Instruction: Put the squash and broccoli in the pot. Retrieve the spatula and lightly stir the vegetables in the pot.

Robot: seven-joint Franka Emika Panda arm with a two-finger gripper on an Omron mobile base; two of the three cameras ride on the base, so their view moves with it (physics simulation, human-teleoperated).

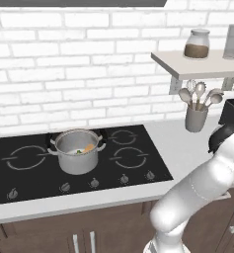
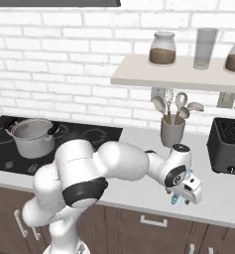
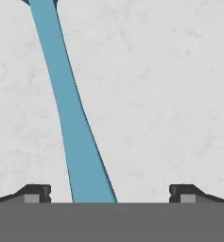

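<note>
The slim blue-teal spatula (image 3: 71, 118) lies flat on the pale speckled surface (image 3: 170, 94) directly beneath the end effector (image 3: 111, 191), its handle passing between the two wide-open fingertips (image 3: 38, 191), nearer one of them, touching neither; both its ends are cut off in the hand view. Nothing is held. Far off to the end effector's left, the shiny steel stockpot (image 1: 78, 150) sits on the black cooktop (image 1: 138, 163), with the orange-yellow squash (image 1: 89, 147) and a barely discernible dark green broccoli (image 1: 79, 151) inside. A grey utensil holder (image 2: 172, 133) stands behind the end effector.

Shiny steel pot (image 1: 77, 157), matt spatula (image 3: 68, 108)
</note>
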